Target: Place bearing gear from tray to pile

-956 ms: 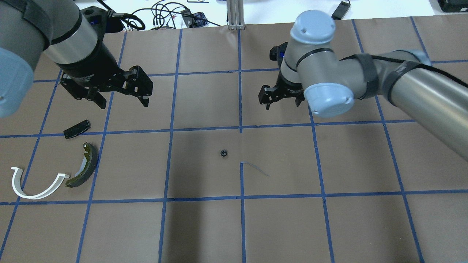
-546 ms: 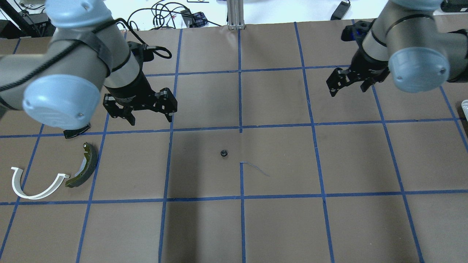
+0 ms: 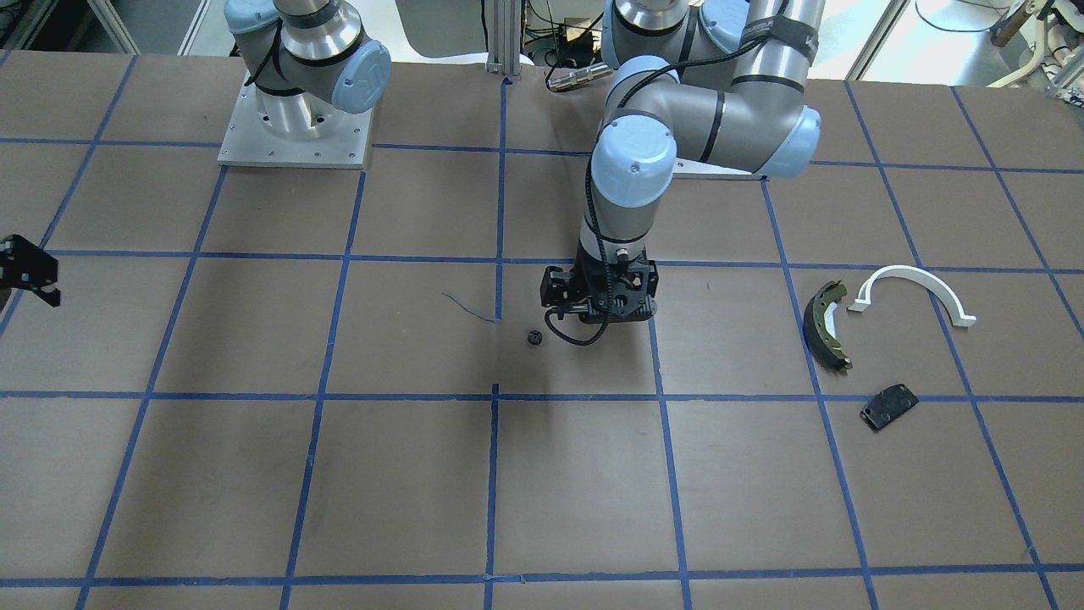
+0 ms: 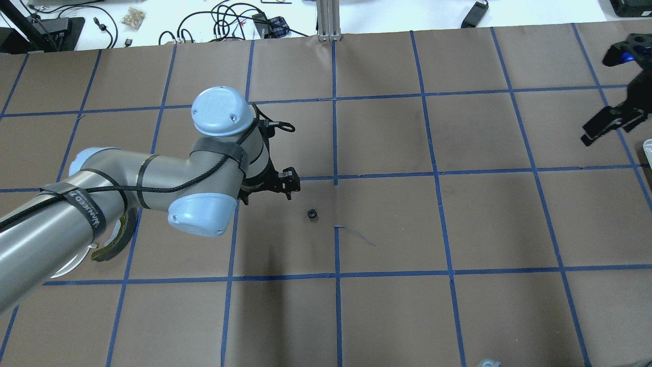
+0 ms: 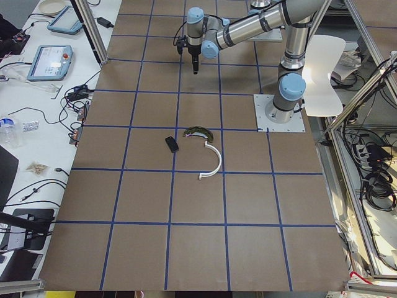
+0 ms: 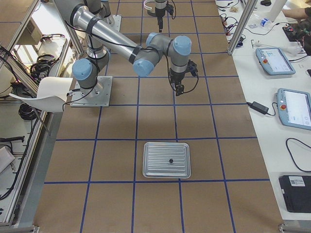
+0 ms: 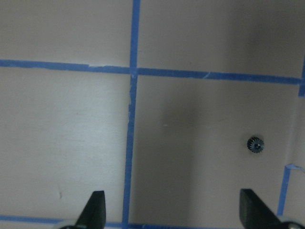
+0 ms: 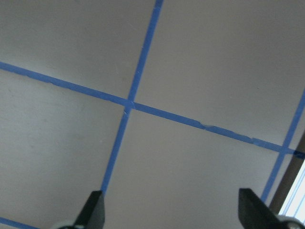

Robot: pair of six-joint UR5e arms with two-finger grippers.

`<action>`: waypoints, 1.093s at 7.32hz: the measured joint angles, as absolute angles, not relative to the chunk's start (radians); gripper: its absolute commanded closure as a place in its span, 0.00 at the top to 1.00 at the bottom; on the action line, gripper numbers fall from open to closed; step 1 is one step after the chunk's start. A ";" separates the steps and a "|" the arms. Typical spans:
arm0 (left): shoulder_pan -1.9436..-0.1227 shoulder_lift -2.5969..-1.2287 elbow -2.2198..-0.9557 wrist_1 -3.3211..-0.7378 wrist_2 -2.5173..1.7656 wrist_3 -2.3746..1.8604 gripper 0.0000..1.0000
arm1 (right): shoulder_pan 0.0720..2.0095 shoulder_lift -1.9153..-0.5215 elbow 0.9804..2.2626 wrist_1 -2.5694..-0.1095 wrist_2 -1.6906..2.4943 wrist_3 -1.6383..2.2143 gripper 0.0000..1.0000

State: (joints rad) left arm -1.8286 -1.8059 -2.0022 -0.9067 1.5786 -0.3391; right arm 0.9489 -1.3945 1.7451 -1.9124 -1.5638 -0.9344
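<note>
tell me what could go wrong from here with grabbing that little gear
1. The gear is tiny and sits off-centre, roughly in line with one finger of the open left gripper. Closing from here would likely miss it or flick it away.
2. At the pile, the curved shoe and white arc lie close together, so lowering the gripper there could nudge them.

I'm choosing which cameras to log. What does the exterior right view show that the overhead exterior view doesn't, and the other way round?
Only exterior right: the whole ridged metal tray and the small dark part lying in it. Only overhead: the bearing gear loose on the table paper, and the brake shoe, partly hidden under the left arm. Both: the right end effector, hanging over bare paper.
</note>
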 measured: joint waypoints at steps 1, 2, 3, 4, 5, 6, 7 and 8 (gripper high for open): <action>-1.864 -1.846 -2.006 -0.863 1.581 -0.380 1.00 | 0.879 -1.372 1.744 -1.922 -1.564 -1.022 1.00; -1.882 -1.881 -2.007 -0.827 1.581 -0.402 1.00 | 0.836 -1.336 1.742 -1.967 -1.566 -1.094 1.00; -1.891 -1.906 -2.007 -0.799 1.580 -0.415 1.00 | 0.814 -1.286 1.735 -2.045 -1.579 -1.155 1.00; -1.896 -1.924 -2.007 -0.773 1.577 -0.426 1.00 | 0.794 -1.231 1.709 -2.108 -1.607 -1.201 1.00; -1.902 -1.938 -2.007 -0.751 1.574 -0.444 1.00 | 0.772 -1.173 1.668 -2.137 -1.629 -1.235 1.00; -1.909 -1.949 -2.008 -0.737 1.573 -0.465 0.99 | 0.752 -1.110 1.610 -2.149 -1.637 -1.272 1.00; -1.915 -1.958 -2.008 -0.726 1.572 -0.475 0.80 | 0.740 -1.052 1.547 -2.153 -1.641 -1.306 1.00; -1.918 -1.965 -2.007 -0.716 1.573 -0.478 0.44 | 0.735 -1.005 1.493 -2.155 -1.642 -1.333 1.00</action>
State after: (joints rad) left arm -1.9185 -1.9646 -2.0074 -0.7161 1.5727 -0.4785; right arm 0.7349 -1.0050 1.4934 -2.1547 -1.6424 -1.3326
